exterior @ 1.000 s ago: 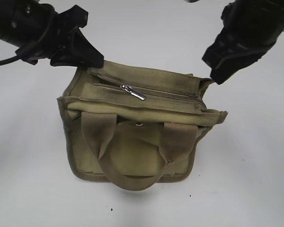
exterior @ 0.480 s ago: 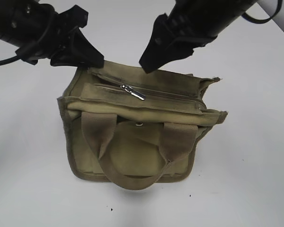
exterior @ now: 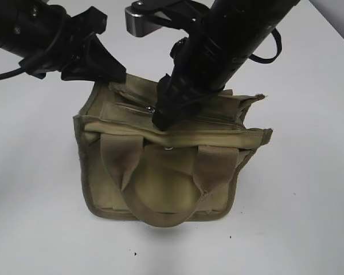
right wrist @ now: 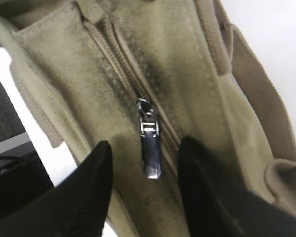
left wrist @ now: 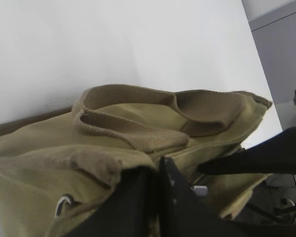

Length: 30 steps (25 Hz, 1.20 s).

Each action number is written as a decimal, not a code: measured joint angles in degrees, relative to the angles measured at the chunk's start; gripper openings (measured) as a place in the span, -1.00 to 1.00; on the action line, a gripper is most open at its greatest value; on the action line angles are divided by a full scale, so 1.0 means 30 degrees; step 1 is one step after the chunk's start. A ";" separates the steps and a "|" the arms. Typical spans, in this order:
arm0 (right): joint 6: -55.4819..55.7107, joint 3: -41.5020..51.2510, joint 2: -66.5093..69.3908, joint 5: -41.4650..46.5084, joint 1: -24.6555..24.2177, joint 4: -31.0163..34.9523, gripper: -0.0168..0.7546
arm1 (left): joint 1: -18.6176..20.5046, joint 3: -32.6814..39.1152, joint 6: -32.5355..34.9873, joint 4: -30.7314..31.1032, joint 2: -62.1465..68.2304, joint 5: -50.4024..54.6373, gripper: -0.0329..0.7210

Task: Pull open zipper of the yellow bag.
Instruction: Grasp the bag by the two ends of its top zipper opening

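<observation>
The yellow bag [exterior: 160, 189] stands upright on the white table, handles toward the camera. My left gripper [exterior: 113, 77] is shut on the bag's back left top corner; in the left wrist view its black jaws [left wrist: 158, 165] pinch the fabric of the bag [left wrist: 128, 123]. My right gripper [exterior: 160, 120] hangs open over the bag's top and hides most of the zipper [exterior: 132, 107]. In the right wrist view the silver pull tab [right wrist: 151, 153] lies flat on the bag [right wrist: 187, 74] between the two spread fingers of the right gripper [right wrist: 147, 145], apart from both.
Bare white table [exterior: 298, 200] surrounds the bag on all sides. The front webbing handle [exterior: 160, 215] droops over the round flap, with a small silver snap stud [exterior: 169, 150] above it. A grey panel [left wrist: 281, 59] stands beyond the table.
My right arm has swung from the back right corner leftward and down onto the bag's top, and its jaws have opened around the pull tab. The left gripper has not moved.
</observation>
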 joint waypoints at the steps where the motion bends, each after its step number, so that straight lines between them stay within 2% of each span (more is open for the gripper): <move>1: 0.0044 0.0000 0.0135 -0.0091 0.0000 -0.0036 -0.04 | 0.0000 0.0000 0.0000 0.0000 0.0000 0.0000 -0.83; 3: 0.0286 0.0000 0.0467 -0.0280 0.0000 -0.0217 -0.08 | 0.0000 0.0000 0.0000 0.0000 0.0000 0.0021 -0.83; 10: 0.0719 -0.0020 0.1107 -0.0759 0.0000 -0.0561 -0.44 | 0.0000 0.0000 0.0000 0.0144 0.0000 0.0150 -0.83; 15: 0.0991 -0.0020 0.1153 -0.0779 0.0000 -0.0740 -0.93 | 0.0000 0.0000 0.0000 0.0126 0.0000 0.0251 -0.83; 23: 0.1321 -0.0020 0.1102 0.0060 0.0000 -0.0944 -0.95 | 0.0000 0.0000 0.0000 0.0090 0.0000 0.0444 -0.83; 30: 0.3297 -0.0020 -0.0079 0.1497 0.0005 -0.3137 -0.95 | 0.0000 0.0000 0.0000 -0.0057 0.0000 0.0411 -0.83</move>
